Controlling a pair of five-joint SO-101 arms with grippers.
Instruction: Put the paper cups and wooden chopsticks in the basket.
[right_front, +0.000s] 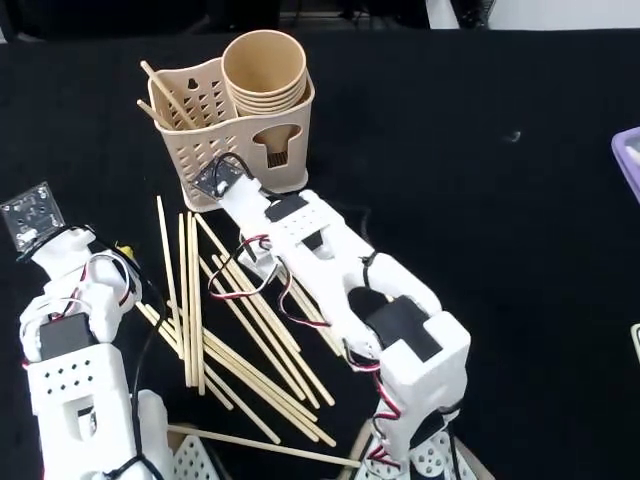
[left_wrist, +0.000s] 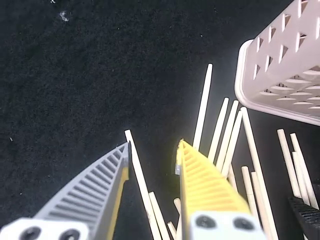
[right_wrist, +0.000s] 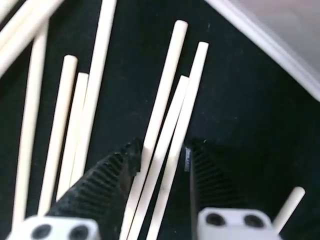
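So the paper cups (right_front: 265, 65) are stacked inside the basket (right_front: 225, 150) at the far side of the table (right_front: 480, 200), and a couple of sticks (right_front: 165, 95) lean in its left compartment. What's left is the pile of wooden chopsticks (right_front: 192, 300) lying flat between the two arms, mostly running near-to-far with a bit of a fan.

The right gripper (right_wrist: 162, 150) is open and down over the far end of that pile, just on the near side of the basket. In its wrist view two or three sticks run straight through the gap, so the jaws would shut across their width, which looks like the lineup you'd want. I'd say the grab is the step in hand, and this arm is the nearer one to the basket.

The left gripper (left_wrist: 154, 145) is spread open too, with nothing in it, over the left edge of the pile, and several sticks show on the table below, in the gap between its fingers.
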